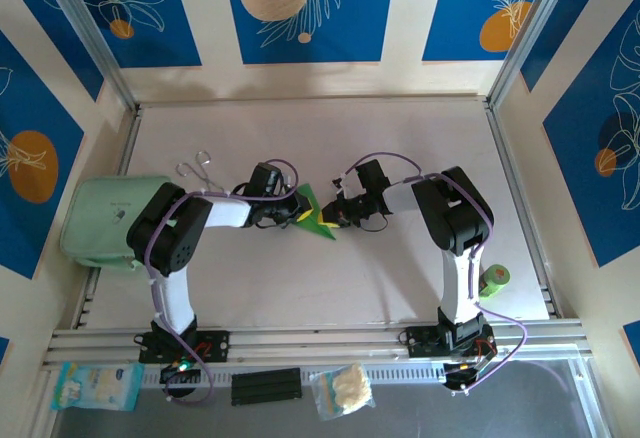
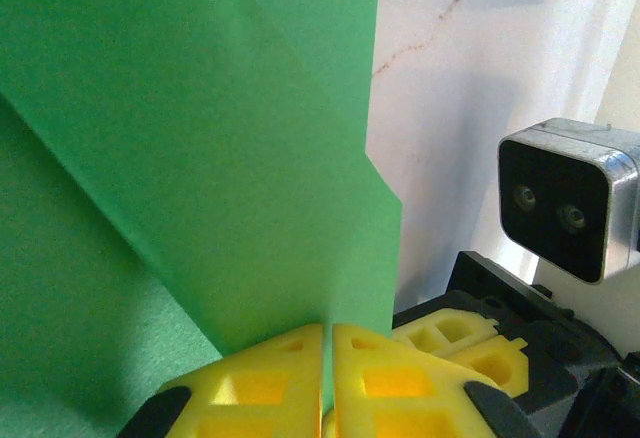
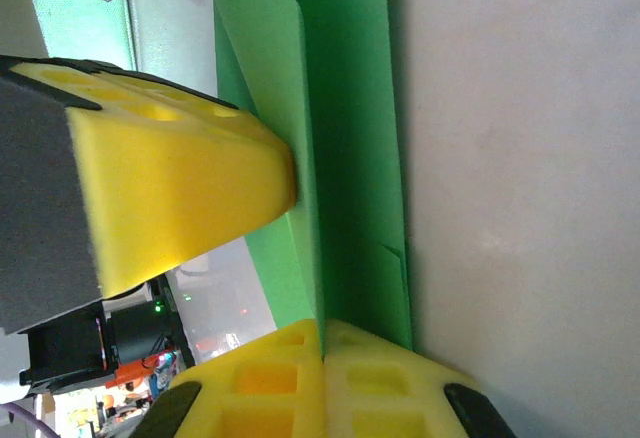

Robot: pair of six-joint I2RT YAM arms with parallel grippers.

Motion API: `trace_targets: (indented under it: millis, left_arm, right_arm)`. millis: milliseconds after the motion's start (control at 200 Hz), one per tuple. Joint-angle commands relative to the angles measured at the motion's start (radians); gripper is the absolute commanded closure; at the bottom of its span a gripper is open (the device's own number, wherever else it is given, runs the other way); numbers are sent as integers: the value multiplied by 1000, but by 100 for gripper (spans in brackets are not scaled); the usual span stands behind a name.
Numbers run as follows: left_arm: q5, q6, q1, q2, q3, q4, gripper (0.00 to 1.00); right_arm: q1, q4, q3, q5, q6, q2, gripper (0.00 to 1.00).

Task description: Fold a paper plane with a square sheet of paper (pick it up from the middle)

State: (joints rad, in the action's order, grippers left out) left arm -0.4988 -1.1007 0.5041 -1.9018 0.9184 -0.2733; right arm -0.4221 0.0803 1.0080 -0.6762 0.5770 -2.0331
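A: While both arms meet over the table, where's the paper plane?
B: Table centre, folded. Left gripper and right gripper both pinch it. Top view adds pouch at left edge, roll at right edge.

— What encloses the space?

— Three walls. The back wall carries deep blue panels set apart by cream strips, each panel printed with white line-drawn leaves and an orange or tan disc. The left wall and the right wall have the same pattern.

— And the frame?

— Slanting aluminium posts rise at the two far corners, and aluminium rails run along the near edge.

— The bench?

— The bench is pale, almost white, and matt; the left wrist view shows a faint reddish vein in it. Below the rails lies a grey ledge.

— Light?

— Even and bright, with a soft shadow along the far edge of the bench.
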Motion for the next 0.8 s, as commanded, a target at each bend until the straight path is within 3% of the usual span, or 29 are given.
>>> trace_targets:
  millis: [0, 795]
  left_arm:
    - [-18, 11, -9, 2, 20, -10, 87]
    - [-2, 12, -10, -26, 46, 55, 88]
  right_arm:
    - [9, -79, -14, 104, -18, -62, 95]
    - [11, -144, 27, 4, -59, -1, 85]
